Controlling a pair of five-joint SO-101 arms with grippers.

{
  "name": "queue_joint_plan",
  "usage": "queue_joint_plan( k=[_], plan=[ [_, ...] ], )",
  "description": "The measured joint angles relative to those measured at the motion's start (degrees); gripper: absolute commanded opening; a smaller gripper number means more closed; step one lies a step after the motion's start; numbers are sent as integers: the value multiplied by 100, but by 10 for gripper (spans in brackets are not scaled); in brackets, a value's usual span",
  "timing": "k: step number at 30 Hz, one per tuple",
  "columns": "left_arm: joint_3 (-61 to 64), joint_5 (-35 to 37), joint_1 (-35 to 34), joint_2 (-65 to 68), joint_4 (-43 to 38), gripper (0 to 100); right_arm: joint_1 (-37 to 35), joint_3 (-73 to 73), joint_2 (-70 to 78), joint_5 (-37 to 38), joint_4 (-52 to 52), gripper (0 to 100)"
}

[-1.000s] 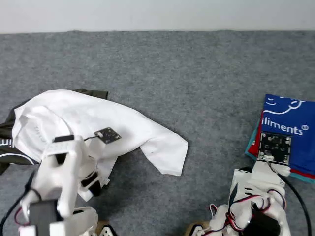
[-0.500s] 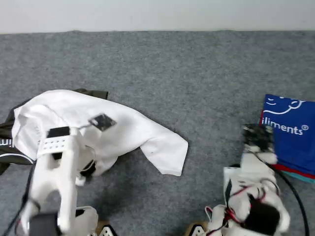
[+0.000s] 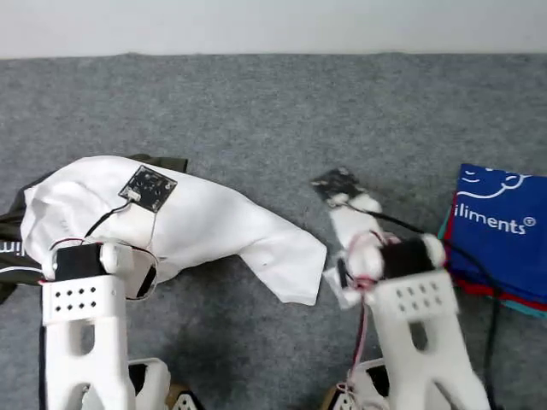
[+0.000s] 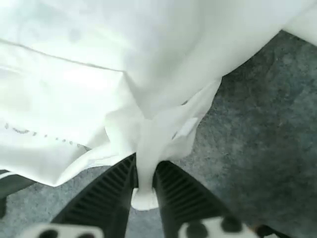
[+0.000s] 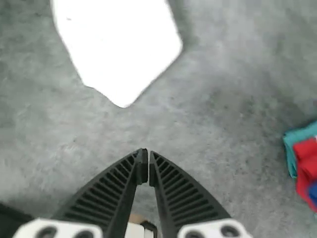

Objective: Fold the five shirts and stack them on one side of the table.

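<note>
Grey felt covers the desk (image 3: 342,111), where the left pincer (image 4: 144,171) grips a bunched edge of the crumpled white shirt (image 3: 214,222) lying left, while the right pincer (image 5: 147,158), closed and empty, hangs near its far corner, probably needing to open and grab it for spreading.

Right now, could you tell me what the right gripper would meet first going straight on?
Probably the bare grey table just ahead of the right gripper; a corner of the white shirt lies farther on, though depth is unclear.
</note>
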Motion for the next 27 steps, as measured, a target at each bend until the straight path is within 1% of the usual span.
queue_joint_plan(
  k=[1,5,6,10,15,21,27],
  plan=[
    [0,44,0,0,0,13,-114,-149,273,0,0,35],
    [0,123,0,0,0,13,-668,-721,1363,97,88,185],
    [0,123,0,0,0,13,-800,-809,1600,132,97,203],
    [0,123,0,0,0,13,-1125,-1037,2312,211,123,206],
    [0,123,0,0,0,13,-1486,-1081,2945,220,-141,207],
    [0,123,0,0,0,13,-1512,-1081,3824,220,-589,207],
    [0,123,0,0,0,13,-1512,-1081,4721,220,-1266,205]
  ],
)
